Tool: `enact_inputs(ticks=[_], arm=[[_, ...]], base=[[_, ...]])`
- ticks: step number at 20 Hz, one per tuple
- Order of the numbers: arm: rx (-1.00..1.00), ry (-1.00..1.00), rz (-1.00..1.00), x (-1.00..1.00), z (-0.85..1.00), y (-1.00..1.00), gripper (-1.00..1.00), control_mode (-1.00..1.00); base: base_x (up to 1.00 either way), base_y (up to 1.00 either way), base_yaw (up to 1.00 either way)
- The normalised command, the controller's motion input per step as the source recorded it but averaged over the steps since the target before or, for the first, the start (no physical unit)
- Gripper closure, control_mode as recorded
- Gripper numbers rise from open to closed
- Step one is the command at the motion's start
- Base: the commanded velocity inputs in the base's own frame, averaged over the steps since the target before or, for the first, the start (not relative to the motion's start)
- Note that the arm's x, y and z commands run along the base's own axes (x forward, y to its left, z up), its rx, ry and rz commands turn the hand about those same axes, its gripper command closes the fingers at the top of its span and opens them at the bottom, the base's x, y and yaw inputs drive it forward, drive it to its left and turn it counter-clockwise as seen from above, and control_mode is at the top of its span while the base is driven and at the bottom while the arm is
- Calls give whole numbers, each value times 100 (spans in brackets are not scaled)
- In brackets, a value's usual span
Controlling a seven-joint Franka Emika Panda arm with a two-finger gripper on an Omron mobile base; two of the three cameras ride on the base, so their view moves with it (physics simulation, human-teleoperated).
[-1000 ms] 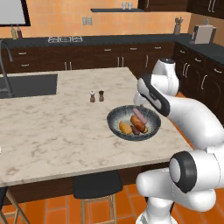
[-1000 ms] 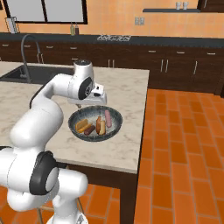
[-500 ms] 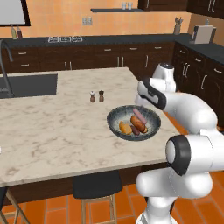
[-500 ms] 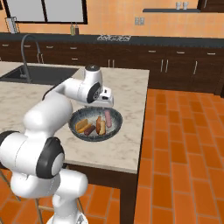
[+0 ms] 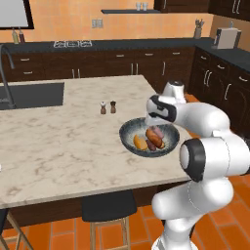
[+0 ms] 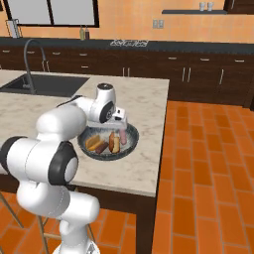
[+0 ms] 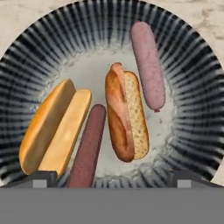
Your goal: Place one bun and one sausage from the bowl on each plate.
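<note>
The dark speckled bowl (image 5: 128, 136) sits on the marble island near its right edge. In the hand view the bowl (image 7: 192, 65) holds two split buns, one golden (image 7: 54, 127) and one browner (image 7: 126, 117). With them lie a pink sausage (image 7: 148, 65) and a dark red sausage (image 7: 89, 146). My gripper (image 7: 112, 177) hangs open just above the bowl, pointing down at the food, with nothing between its fingertips (image 7: 39, 178). From the base it appears over the bowl's right side (image 5: 156, 122) (image 6: 118, 128). The plates are out of view.
Salt and pepper shakers (image 5: 108, 107) stand on the island behind the bowl. A sink (image 5: 29, 95) with a faucet lies at the far left. A dark stool (image 5: 107, 207) stands under the island's front edge. The island's right edge (image 6: 158, 144) runs close beside the bowl.
The hand has come down a little closer over the bowl and the elbow has swung. The jaws stay open; the food has not moved.
</note>
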Motion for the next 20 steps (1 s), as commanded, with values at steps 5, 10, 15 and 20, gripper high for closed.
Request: enact_inputs(ticks=[5, 10, 15, 20], arm=[[0, 0, 1, 30, -48, -5, -100, -100], [0, 0, 0, 27, -44, 0, -100, -100], [0, 0, 0, 14, -50, 0, -100, -100], [0, 0, 0, 24, -33, -2, -100, -100]], base=[[0, 0, 0], [0, 0, 0], [0, 0, 0], [0, 0, 0]])
